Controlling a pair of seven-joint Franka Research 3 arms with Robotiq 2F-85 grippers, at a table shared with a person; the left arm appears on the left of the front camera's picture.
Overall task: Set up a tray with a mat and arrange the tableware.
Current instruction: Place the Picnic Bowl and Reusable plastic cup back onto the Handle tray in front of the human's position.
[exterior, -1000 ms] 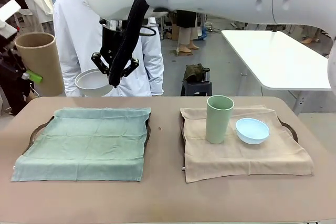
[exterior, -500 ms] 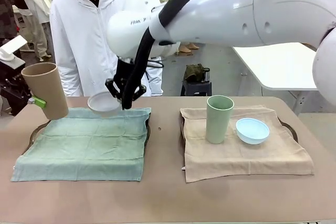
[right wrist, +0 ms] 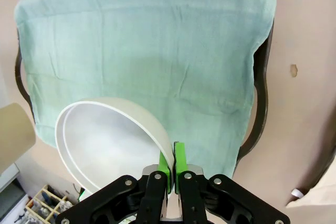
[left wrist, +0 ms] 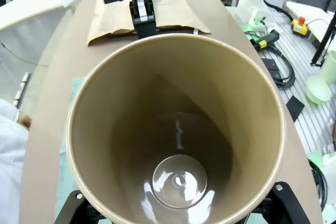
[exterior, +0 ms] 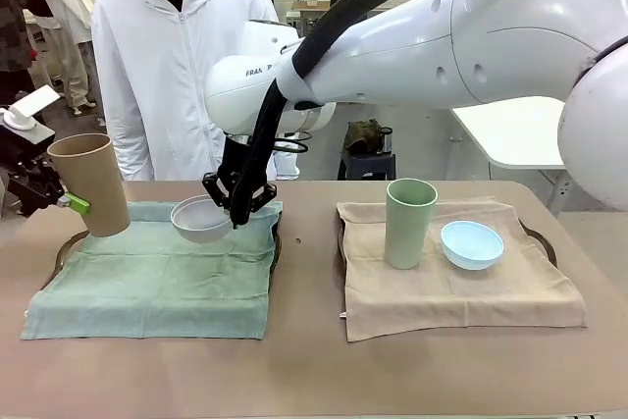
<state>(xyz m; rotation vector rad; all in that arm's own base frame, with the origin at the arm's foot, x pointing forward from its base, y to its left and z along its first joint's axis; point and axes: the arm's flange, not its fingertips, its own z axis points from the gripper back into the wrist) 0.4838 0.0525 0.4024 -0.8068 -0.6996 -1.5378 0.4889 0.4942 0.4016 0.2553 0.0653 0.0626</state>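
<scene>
The right wrist view shows the right gripper [right wrist: 172, 167] pinching the white bowl [right wrist: 107, 142] by its rim above the green mat [right wrist: 157, 56]. The left gripper [exterior: 71, 201] clamps the tan cup [exterior: 90, 183] at that mat's far left corner, leaving its near half open.

Right gripper [exterior: 235, 211] reaching across, pinching white bowl [exterior: 201, 220] by its rim, bowl tilted above green mat [exterior: 157, 267]. Left gripper [exterior: 69, 201] clamped on tan cup [exterior: 90, 183], tilted beyond its fingers.
</scene>
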